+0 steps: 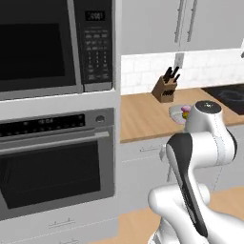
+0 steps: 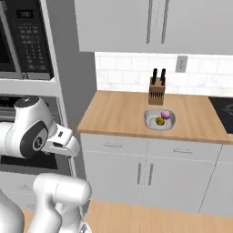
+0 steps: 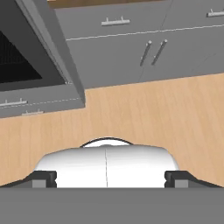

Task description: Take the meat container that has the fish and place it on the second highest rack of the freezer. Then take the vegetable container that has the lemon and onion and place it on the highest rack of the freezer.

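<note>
Vegetable container (image 2: 159,120) sits on the wooden bench (image 2: 118,113), just in front of the knife block (image 2: 156,91). Onion (image 2: 166,114) and lemon (image 2: 159,121) lie inside it, touching or nearly so. In the left base view the same tray (image 1: 176,113) is partly hidden behind the arm. It sits back from the bench edge, so a reach over the front edge looks necessary.

Arm is folded low beside the oven column (image 1: 57,162). Hand (image 3: 109,177) points down at the wooden floor (image 3: 153,113), fingertips (image 3: 43,178) spread wide apart, nothing between them, touching nothing.

Judgement: the vegetable container has not yet been picked up; the hand is well apart from it.
</note>
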